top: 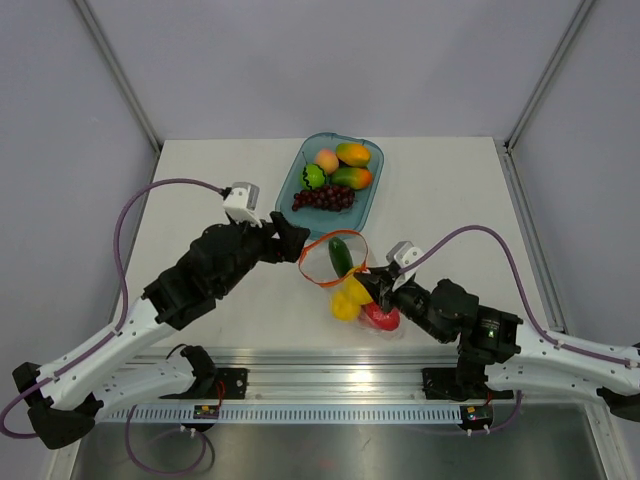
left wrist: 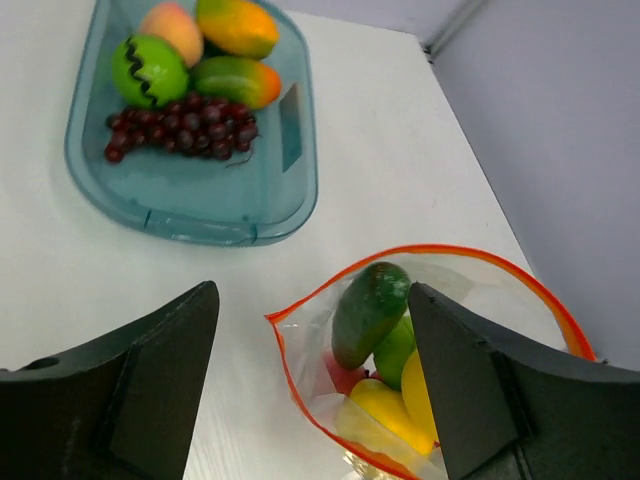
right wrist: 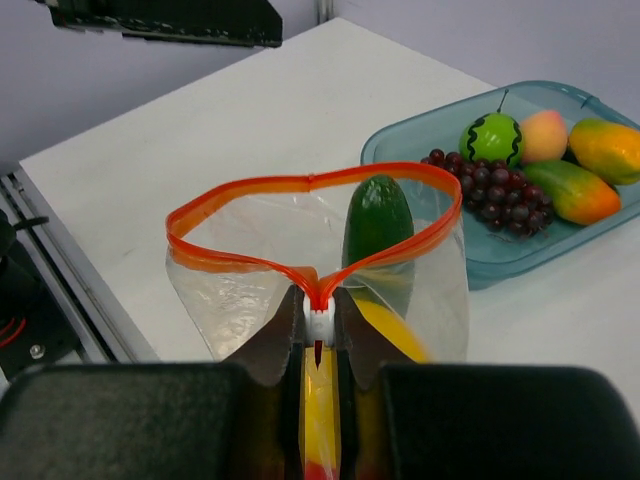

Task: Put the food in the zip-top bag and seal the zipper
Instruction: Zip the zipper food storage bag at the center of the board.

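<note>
The clear zip-top bag [top: 352, 290] stands at the table's middle, its red-orange zipper [right wrist: 300, 185] spread in an open loop. Inside are a dark green cucumber [left wrist: 368, 310], a green lime [left wrist: 396, 352], yellow fruit [left wrist: 395, 410] and a red apple [top: 380, 318]. My right gripper [right wrist: 318, 318] is shut on the zipper's white slider at the bag's near corner. My left gripper [left wrist: 310, 390] is open and empty, its jaws on either side of the bag's far corner, not touching it. A pinkish peach [top: 327, 160] and a green fruit with a black zigzag [top: 313, 176] lie in the tray.
A translucent blue oval tray [top: 372, 203] at the back centre also holds two orange-green mangoes [top: 353, 153] and a purple grape bunch [top: 323, 198]. It shows in the left wrist view [left wrist: 200, 205] just beyond the bag. Grey walls stand around the table.
</note>
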Controlling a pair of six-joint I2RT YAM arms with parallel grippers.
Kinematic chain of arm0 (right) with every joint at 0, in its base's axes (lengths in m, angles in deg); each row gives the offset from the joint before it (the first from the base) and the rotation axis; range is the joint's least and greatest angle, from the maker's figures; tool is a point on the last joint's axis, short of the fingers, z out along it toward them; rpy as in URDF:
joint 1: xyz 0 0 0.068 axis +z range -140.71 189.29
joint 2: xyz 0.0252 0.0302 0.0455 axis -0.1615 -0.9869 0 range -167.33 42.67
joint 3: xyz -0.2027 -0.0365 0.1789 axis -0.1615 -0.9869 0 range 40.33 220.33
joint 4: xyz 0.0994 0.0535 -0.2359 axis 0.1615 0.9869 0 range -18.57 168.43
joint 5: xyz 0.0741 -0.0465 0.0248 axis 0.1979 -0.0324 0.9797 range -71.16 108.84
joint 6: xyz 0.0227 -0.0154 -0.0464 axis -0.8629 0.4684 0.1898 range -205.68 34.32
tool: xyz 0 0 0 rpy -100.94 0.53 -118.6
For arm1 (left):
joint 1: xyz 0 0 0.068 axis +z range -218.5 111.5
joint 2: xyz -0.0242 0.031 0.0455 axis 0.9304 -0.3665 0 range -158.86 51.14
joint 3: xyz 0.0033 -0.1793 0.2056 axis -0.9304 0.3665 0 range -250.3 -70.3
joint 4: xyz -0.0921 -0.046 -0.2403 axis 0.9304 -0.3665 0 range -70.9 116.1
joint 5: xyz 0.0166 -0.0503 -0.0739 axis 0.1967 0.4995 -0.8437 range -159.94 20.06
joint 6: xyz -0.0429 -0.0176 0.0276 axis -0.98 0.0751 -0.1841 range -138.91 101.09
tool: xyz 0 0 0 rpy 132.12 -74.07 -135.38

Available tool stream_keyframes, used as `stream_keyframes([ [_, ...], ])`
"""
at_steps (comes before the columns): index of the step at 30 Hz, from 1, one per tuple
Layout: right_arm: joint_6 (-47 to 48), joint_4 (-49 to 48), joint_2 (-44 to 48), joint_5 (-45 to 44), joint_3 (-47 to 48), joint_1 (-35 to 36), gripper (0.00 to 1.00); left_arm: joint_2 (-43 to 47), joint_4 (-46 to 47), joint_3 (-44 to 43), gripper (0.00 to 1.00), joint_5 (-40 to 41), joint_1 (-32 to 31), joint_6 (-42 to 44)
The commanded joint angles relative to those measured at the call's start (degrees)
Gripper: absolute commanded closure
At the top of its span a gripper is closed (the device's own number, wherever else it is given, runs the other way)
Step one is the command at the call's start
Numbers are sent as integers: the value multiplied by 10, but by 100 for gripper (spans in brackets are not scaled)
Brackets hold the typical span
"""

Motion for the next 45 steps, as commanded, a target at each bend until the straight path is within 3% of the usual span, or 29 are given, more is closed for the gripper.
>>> stream_keyframes([
  [1, 16, 46, 7, 34, 15, -6, 100, 7, 84, -12, 21, -138, 1, 214],
  [5, -6, 137, -13, 28, 49, -5, 100, -7, 42, -40, 22, -276, 1, 342],
  [10, -28, 187, -13, 24, 76, -5, 100, -34, -42, -77, 23, -409, 1, 404],
  [13, -36, 228, 3, 20, 90, -5, 100, -42, -45, -78, 24, -394, 1, 410],
  [17, -47, 274, 31, 19, 100, -6, 100, -54, -38, -76, 30, -291, 1, 406],
  [24, -50, 274, 45, 30, 95, -6, 100, -127, -42, -99, 30, -291, 1, 382],
  [30, -48, 282, 17, 32, 104, -5, 100, -199, -51, -125, 35, -282, 3, 356],
  [38, -58, 299, 27, 26, 102, -5, 100, -234, -42, -110, 55, -292, 37, 313],
  [41, -59, 302, 30, 20, 100, -5, 100, -228, -42, -109, 70, -311, 52, 308],
  [42, -59, 303, 30, 16, 98, -5, 100, -226, -43, -109, 81, -314, 56, 309],
  [44, -57, 303, 28, 11, 99, -5, 100, -218, -42, -109, 89, -323, 57, 310],
  [45, -56, 302, 25, 9, 100, -6, 100, -215, -41, -110, 100, -324, 58, 310],
])
